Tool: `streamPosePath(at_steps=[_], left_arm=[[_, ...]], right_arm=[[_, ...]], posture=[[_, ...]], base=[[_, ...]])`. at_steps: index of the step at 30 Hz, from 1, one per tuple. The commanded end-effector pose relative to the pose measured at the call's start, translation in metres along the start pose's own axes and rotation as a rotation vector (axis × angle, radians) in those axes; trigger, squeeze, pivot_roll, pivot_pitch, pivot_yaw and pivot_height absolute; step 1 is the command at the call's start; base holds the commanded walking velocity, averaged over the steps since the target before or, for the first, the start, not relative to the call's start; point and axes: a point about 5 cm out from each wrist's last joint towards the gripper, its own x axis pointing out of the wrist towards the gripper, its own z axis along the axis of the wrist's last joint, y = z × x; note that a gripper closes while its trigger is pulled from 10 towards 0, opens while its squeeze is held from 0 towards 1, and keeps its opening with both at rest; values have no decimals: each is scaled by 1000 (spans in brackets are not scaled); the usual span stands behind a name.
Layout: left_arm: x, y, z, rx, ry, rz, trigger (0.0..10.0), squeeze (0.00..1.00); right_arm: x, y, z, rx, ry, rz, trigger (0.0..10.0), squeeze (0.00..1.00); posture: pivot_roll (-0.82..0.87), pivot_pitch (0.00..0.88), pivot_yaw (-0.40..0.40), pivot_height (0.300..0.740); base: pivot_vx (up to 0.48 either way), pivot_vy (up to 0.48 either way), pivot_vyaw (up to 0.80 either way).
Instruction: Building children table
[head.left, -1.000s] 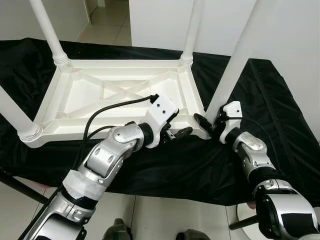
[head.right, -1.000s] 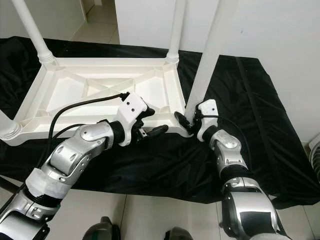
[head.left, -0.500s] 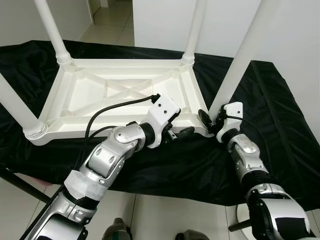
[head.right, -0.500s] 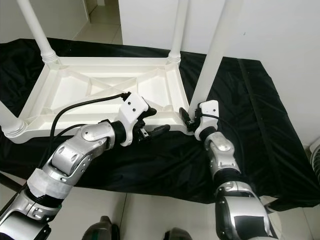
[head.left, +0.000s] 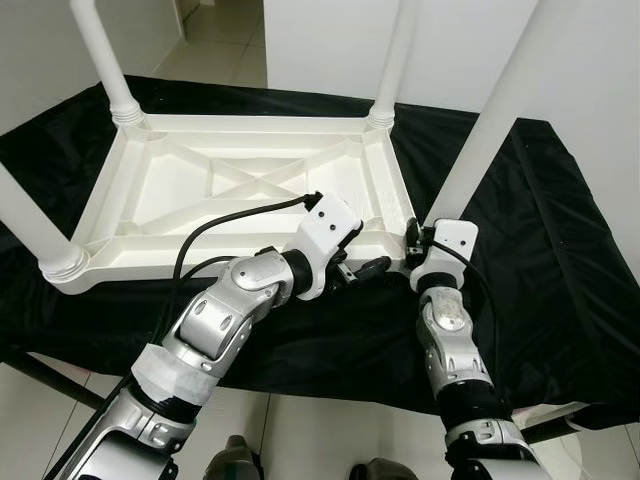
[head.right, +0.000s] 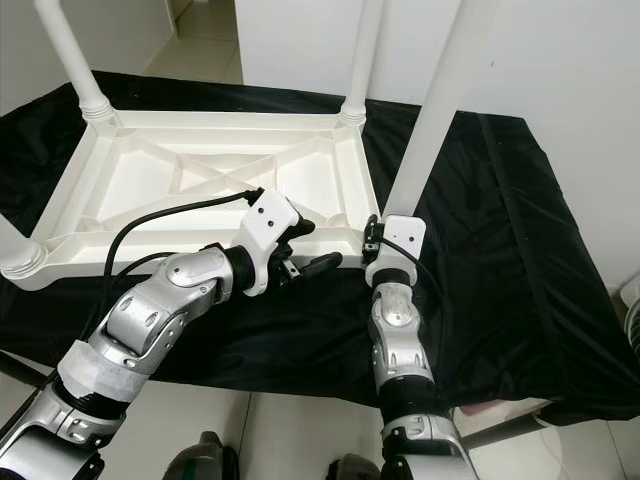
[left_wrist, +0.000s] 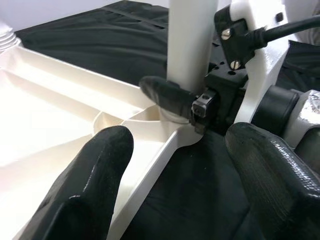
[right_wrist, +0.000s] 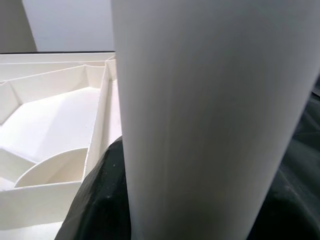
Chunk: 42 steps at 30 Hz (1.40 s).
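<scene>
Four white round plastic legs, the nearest (head.left: 478, 120) among them, rise from the upturned white plastic children's table (head.left: 240, 200) lying on a black cloth (head.left: 540, 260). Taking that upturned table as landmark: the right end effector (head.left: 413, 247) is clamped round the leg at its near right corner socket, a grip the right wrist view confirms, with the leg (right_wrist: 200, 120) pressed between dark fingers (right_wrist: 100, 200). From the left wrist view, the left end effector (left_wrist: 170, 190) spreads wide, holding nothing, straddling the table's near rim just beside that socket. Ribbed compartments on the underside (head.right: 200, 175) hold nothing. Cloth runs free beyond the table's right edge; pale floor tiles (head.left: 300, 430) lie past its near edge.
</scene>
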Motion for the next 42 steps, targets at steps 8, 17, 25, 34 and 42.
streamPosePath(at_steps=[8, 17, 25, 34, 42], left_arm=[[1, 3, 1, 16, 5, -16, 10000, 0], [-1, 4, 4, 30, 10, -28, 10000, 0], [-1, 1, 5, 44, 16, -50, 10000, 0], [-2, 3, 7, 50, 16, -52, 10000, 0], [-1, 4, 8, 57, 11, -56, 10000, 0]], right_arm=[[-1, -3, 1, 13, 11, 53, 10000, 1000], [15, -5, 18, -25, -15, 340, 10000, 239], [19, -6, 12, -137, 32, 674, 10000, 0], [21, -12, 1, -146, 123, 836, 10000, 0], [20, -22, 2, -30, 118, 885, 0, 0]], posture=[[4, 0, 0, 740], [16, 0, 6, 740], [22, 0, 15, 740], [24, 0, 24, 740], [13, 0, 30, 740]], base=[[0, 0, 0], [0, 0, 0], [0, 0, 0], [0, 0, 0], [0, 0, 0]])
